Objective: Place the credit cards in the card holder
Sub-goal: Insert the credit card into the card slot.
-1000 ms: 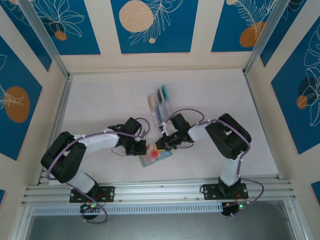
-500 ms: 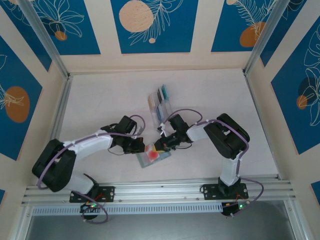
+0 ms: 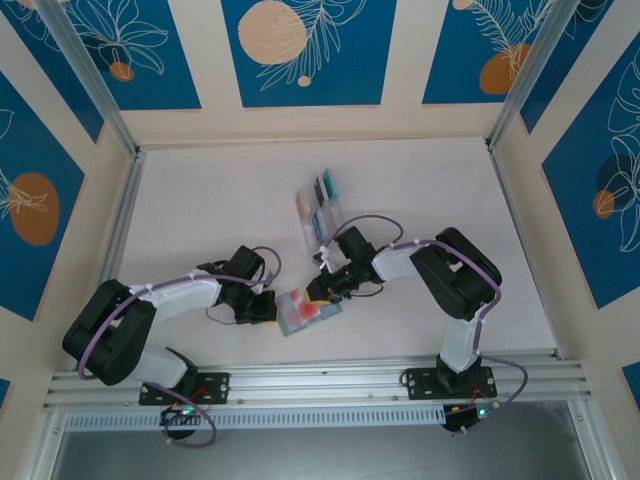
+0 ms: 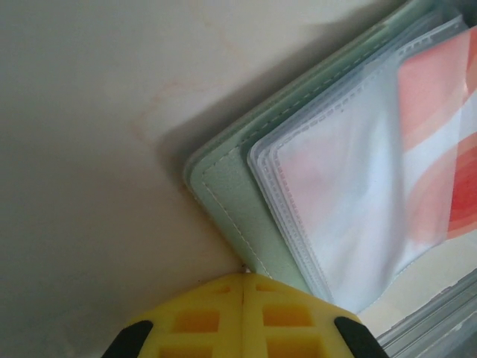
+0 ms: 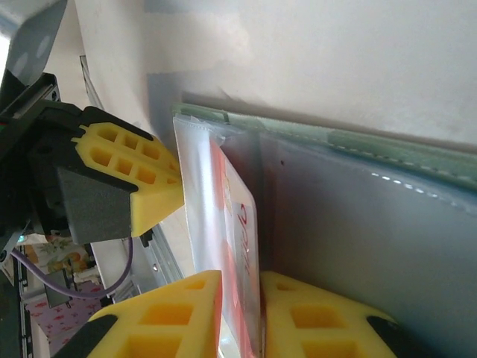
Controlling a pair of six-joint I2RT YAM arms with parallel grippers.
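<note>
The sage-green card holder (image 3: 297,322) lies open on the table between the two arms, its clear pockets facing up. A red credit card (image 3: 306,308) sits inside a clear pocket (image 4: 350,186). My left gripper (image 3: 266,306) is shut, and its yellow tips (image 4: 244,277) touch the holder's stitched left edge (image 4: 227,205). My right gripper (image 5: 240,298) stands at the holder's right side. Its jaws are slightly apart, with the red card (image 5: 237,224) and its pocket leaf standing between the fingers (image 5: 175,309). The left gripper (image 5: 173,195) also shows just beyond that leaf.
A clear plastic rack (image 3: 320,205) holding several cards in blue, teal and cream stands just behind the holder, close to the right arm's wrist. Aluminium rails run along the near edge (image 3: 320,378) and both side walls.
My left gripper has slid left and nearer, from over the holder to its left edge. The right jaws have parted a little around the red card. The holder has barely shifted.
</note>
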